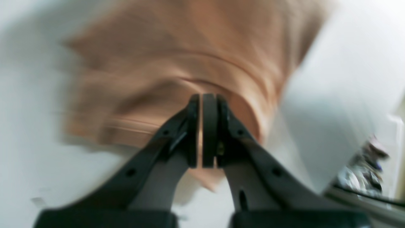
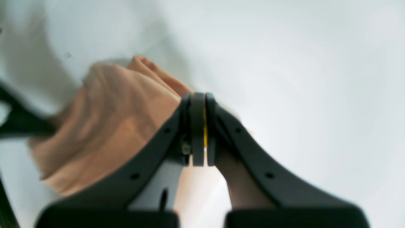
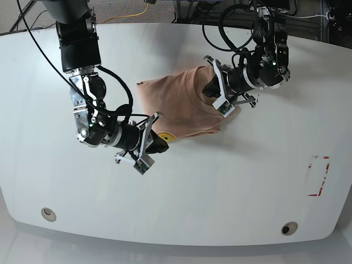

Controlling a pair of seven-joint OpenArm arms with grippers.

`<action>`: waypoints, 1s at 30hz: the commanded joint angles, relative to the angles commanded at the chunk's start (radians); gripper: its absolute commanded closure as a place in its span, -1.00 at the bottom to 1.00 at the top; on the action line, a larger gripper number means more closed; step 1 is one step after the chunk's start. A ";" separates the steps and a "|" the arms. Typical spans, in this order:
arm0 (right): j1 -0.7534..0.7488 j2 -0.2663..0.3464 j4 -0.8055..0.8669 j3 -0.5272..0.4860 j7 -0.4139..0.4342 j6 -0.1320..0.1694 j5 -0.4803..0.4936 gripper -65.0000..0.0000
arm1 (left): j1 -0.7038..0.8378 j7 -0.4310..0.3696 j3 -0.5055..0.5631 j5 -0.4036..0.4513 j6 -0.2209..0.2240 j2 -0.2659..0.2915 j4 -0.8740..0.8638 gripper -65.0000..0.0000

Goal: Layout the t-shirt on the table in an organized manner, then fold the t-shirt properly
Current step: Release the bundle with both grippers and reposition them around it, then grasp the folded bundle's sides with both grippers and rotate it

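The peach t-shirt [image 3: 176, 104] lies bunched on the white table [image 3: 220, 192], held between both grippers. My left gripper [image 3: 212, 88] is shut on the shirt near its ribbed neck; in the left wrist view the closed gripper [image 1: 201, 96] pinches a sliver of the blurred shirt [image 1: 190, 47]. My right gripper [image 3: 159, 144] is shut on the shirt's lower edge by the yellow print [image 3: 165, 137]. In the right wrist view the closed gripper [image 2: 198, 95] shows yellow between its jaws, with the shirt [image 2: 110, 120] to its left. Both wrist views are motion-blurred.
A red tape rectangle [image 3: 318, 176] marks the table at the right. Two round grommets [image 3: 48, 214] [image 3: 289, 227] sit near the front edge. Cables, one of them yellow [image 3: 144, 8], run behind the table's far edge.
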 joint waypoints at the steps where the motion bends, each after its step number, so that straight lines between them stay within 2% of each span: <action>1: -0.006 -0.005 -0.015 -0.002 0.025 0.000 -0.020 0.99 | 0.000 0.000 0.005 0.000 0.000 -0.002 -0.011 1.00; 3: -0.017 -0.015 -0.069 -0.002 0.107 0.000 -0.087 0.99 | 0.000 0.000 0.011 0.000 0.000 -0.003 -0.049 1.00; 7: -0.049 -0.015 -0.147 -0.002 0.201 0.000 -0.155 0.99 | -0.025 0.000 0.011 0.000 0.000 -0.029 -0.104 1.00; 13: -0.132 0.012 -0.115 0.038 0.236 0.000 -0.158 0.99 | -0.103 -0.002 0.011 0.000 0.000 -0.092 -0.186 1.00; 19: -0.256 0.018 0.023 0.100 0.192 0.000 -0.166 0.99 | -0.210 -0.002 0.012 0.000 -0.002 -0.160 -0.264 1.00; 24: -0.339 0.008 0.161 0.155 0.103 0.000 -0.164 0.99 | -0.295 -0.002 0.012 -0.003 -0.003 -0.181 -0.304 1.00; 30: -0.385 -0.031 0.334 0.196 0.009 0.000 -0.167 0.99 | -0.350 0.002 0.009 -0.006 -0.003 -0.176 -0.259 1.00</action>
